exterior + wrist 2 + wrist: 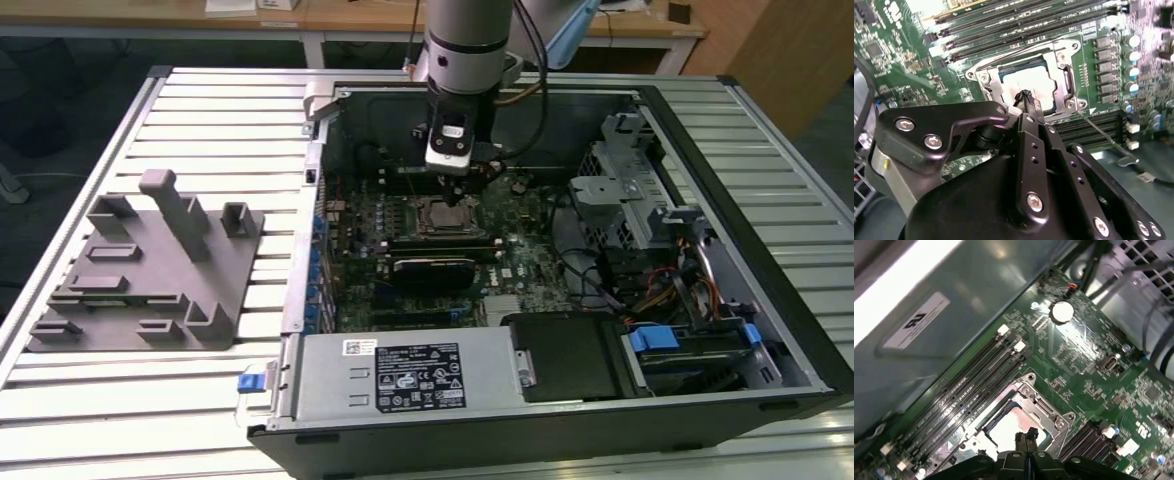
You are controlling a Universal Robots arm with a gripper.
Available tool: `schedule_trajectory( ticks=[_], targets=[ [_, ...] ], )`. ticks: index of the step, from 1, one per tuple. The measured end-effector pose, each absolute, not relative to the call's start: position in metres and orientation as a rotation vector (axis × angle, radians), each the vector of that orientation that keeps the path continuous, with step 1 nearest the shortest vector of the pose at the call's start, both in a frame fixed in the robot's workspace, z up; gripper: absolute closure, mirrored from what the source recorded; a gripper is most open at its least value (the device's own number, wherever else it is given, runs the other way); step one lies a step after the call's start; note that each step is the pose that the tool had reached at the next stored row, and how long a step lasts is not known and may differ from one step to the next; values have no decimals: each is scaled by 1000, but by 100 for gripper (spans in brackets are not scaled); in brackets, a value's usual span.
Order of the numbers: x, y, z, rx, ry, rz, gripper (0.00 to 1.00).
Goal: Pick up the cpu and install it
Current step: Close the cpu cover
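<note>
pc build, close-up: inside the open pc case [767, 260] on the slatted worktop [80, 130], the pincer [458, 190] [1026, 96] [1026, 436] hangs just over the motherboard, tips pressed together w/ nothing between them. the cpu [1029, 80] [1004, 432] lies flat, silver top up, within the metal socket frame [1069, 80] [1046, 410], right under the tips; contact can't be told. a grey fixture block [147, 270] stands well apart, at the exterior view's left.
</note>
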State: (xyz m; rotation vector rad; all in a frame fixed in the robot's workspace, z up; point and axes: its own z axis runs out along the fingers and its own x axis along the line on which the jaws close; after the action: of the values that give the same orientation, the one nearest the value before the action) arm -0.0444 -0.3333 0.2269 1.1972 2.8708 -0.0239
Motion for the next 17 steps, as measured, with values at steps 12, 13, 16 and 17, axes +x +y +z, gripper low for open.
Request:
schedule_trajectory(
  ticks=[12, 13, 16, 17],
  targets=[
    [-44, -333, 226, 892, 2976, -26, 89],
    [-44, -333, 226, 867, 2983, -26, 89],
    [-44, -333, 225, 788, 3004, -27, 89],
    [-44, -333, 225, 762, 3011, -27, 89]
  ],
)
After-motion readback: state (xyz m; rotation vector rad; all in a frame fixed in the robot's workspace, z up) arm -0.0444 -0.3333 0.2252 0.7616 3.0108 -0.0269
